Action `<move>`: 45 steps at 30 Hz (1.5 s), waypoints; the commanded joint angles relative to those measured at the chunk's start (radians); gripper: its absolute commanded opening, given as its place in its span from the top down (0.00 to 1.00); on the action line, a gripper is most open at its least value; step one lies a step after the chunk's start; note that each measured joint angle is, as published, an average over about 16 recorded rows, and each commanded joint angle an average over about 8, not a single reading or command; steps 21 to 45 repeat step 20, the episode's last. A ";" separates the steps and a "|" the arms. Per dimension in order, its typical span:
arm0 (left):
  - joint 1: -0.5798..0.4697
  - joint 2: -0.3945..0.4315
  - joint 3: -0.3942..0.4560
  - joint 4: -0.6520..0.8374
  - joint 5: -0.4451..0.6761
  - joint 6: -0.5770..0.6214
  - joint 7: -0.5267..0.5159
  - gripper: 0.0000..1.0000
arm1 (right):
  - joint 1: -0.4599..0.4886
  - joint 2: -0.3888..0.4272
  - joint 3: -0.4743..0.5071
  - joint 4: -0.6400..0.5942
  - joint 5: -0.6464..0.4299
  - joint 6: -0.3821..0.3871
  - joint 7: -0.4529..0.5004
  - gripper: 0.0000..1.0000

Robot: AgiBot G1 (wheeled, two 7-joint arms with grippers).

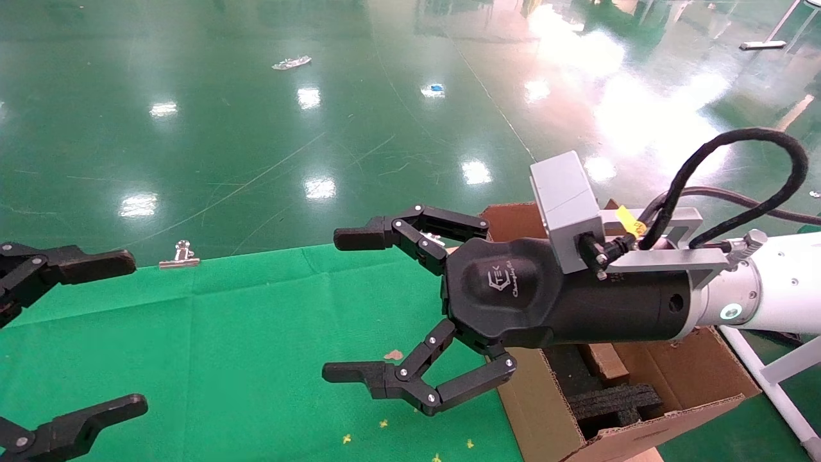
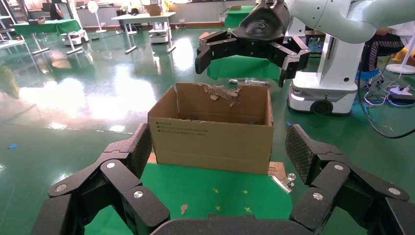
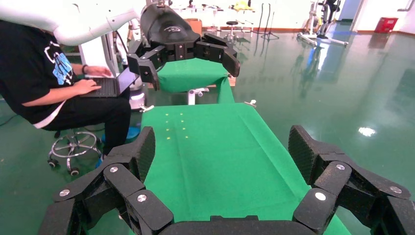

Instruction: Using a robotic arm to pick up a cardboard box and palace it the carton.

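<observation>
Here, the right gripper (image 1: pixel 343 305) of the robotic arm (image 1: pixel 776 282) hangs above the green cloth (image 1: pixel 192 359) w/ fingers spread wide, nothing between them; its black body and grey camera block (image 1: pixel 567 205) cover part of the carton (image 1: pixel 680 378) behind, so only one corner, a torn flap and some black foam inserts (image 1: pixel 616 401) show in the head view. The left gripper (image 1: pixel 125 333) sits at the table's left edge, cut off by the frame, fingers likewise wide apart and empty. The small cardboard box cannot be made out in any view; whether it lies inside the carton, hidden by the arm, cannot be told. In the left wrist view the carton (image 2: pixel 213 129) stands at the far end of the cloth, printed text on its near side, ragged flap at the back; its interior is not visible from there. A metal clip (image 1: pixel 181 255) holds the cloth's far edge. Small yellow marks (image 1: pixel 383 423) and a brown scrap (image 1: pixel 393 354) lie on the cloth. Surface: table draped in green fabric. Room: glossy green floor (image 1: pixel 321 115) w/ lamp reflections; in the right wrist view a seated person (image 3: pixel 49 78) types on a laptop (image 3: pixel 110 85) beside the table.
</observation>
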 commanded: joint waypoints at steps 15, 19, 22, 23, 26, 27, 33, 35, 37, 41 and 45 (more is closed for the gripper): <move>0.000 0.000 0.000 0.000 0.000 0.000 0.000 0.00 | 0.000 0.000 0.000 0.000 0.000 0.000 0.000 0.00; 0.000 0.000 0.000 0.000 0.000 0.000 0.000 0.00 | 0.000 0.000 0.000 0.000 0.000 0.000 0.000 0.00; 0.000 0.000 0.000 0.000 0.000 0.000 0.000 0.00 | 0.000 0.000 0.000 0.000 0.000 0.000 0.000 0.00; 0.000 0.000 0.000 0.000 0.000 0.000 0.000 0.00 | 0.000 0.000 0.000 0.000 0.000 0.000 0.000 0.00; 0.000 0.000 0.000 0.000 0.000 0.000 0.000 0.00 | 0.000 0.000 0.000 0.000 0.000 0.000 0.000 0.00; 0.000 0.000 0.000 0.000 0.000 0.000 0.000 0.00 | 0.000 0.000 0.000 0.000 0.000 0.000 0.000 0.00; 0.000 0.000 0.000 0.000 0.000 0.000 0.000 0.00 | 0.000 0.000 0.000 0.000 0.000 0.000 0.000 0.00; 0.000 0.000 0.000 0.000 0.000 0.000 0.000 0.00 | 0.000 0.000 0.000 0.000 0.000 0.000 0.000 0.00; 0.000 0.000 0.000 0.000 0.000 0.000 0.000 0.00 | 0.000 0.000 0.000 0.000 0.000 0.000 0.000 0.00; 0.000 0.000 0.000 0.000 0.000 0.000 0.000 0.00 | 0.000 0.000 0.000 0.000 0.000 0.000 0.000 0.00; 0.000 0.000 0.000 0.000 0.000 0.000 0.000 0.00 | 0.000 0.000 0.000 0.000 0.000 0.000 0.000 0.00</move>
